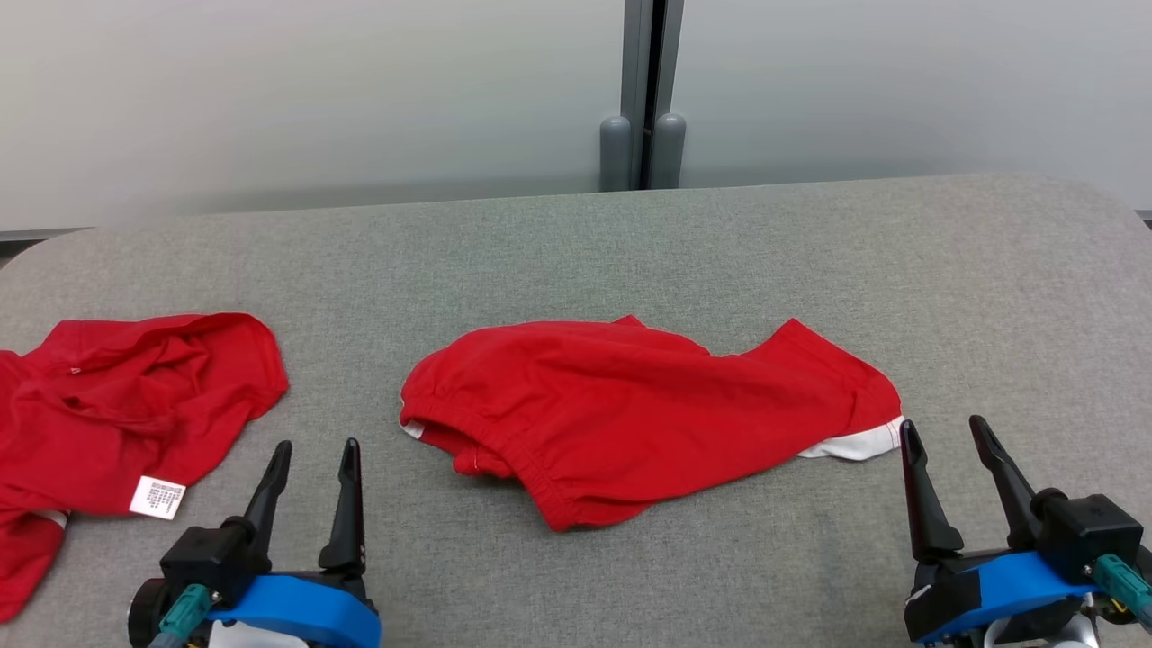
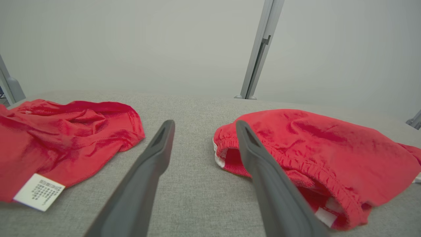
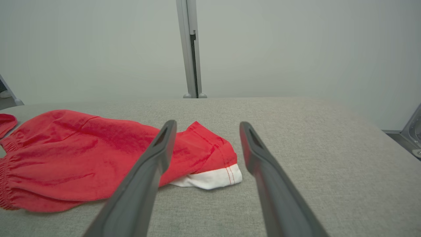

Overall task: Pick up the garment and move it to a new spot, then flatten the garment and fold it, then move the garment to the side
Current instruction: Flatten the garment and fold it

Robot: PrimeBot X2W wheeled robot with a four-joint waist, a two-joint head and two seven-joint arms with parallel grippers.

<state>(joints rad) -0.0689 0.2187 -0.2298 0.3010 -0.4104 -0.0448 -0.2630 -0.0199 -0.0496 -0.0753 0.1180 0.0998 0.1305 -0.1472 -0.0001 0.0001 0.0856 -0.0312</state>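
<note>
Right now your garment [image 1: 630,414], a pair of red shorts, lies near the middle of the grey worktop [image 1: 630,252]. Its long axis runs side to side across the head view. The gathered elastic waistband [image 1: 504,450] points toward the robot's left, and its opening is turned toward the near edge. The leg end with the white hem [image 1: 855,444] points toward the robot's right. The cloth lies mostly flat, with a few soft creases.

Your left hand [image 1: 318,445] stands wide and holds nothing. It hovers over bare worktop on the near side, between the waistband and a second red garment [image 1: 135,396] that lies crumpled at the far left with a white label [image 1: 157,497] showing.

Your right hand [image 1: 943,423] is also wide and empty, its fingertips just beside the white hem.
</note>
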